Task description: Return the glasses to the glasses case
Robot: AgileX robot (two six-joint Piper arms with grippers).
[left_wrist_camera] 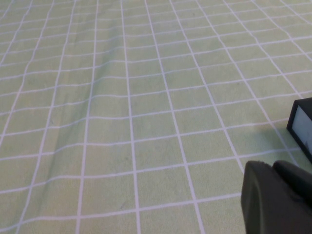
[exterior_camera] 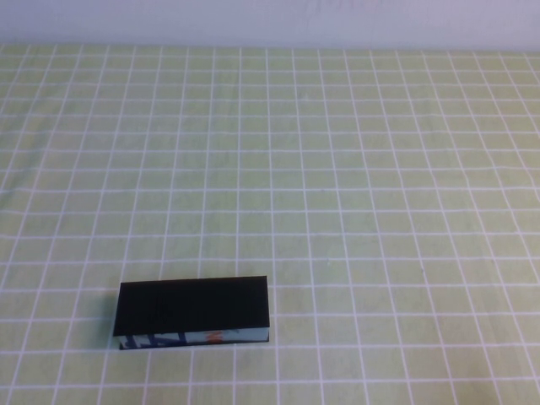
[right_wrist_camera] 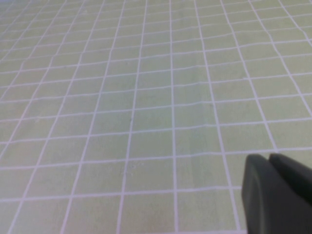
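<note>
The glasses case [exterior_camera: 192,313] is seen closed near the left gripper [left_wrist_camera: 278,197], glasses unseen, presumably inside; both it and the right gripper [right_wrist_camera: 278,192] hold nothing, both fully shut.

The only thing standing on the bench [exterior_camera: 354,169] is the glasses case [exterior_camera: 192,310], closed, lying near the front edge on the robot's left. All round it the checked cloth lies bare, so approach from above or either side is unobstructed. The left gripper [left_wrist_camera: 278,200] hangs low over the cloth near one end of the case; the right gripper [right_wrist_camera: 275,192] hangs over bare cloth.
</note>
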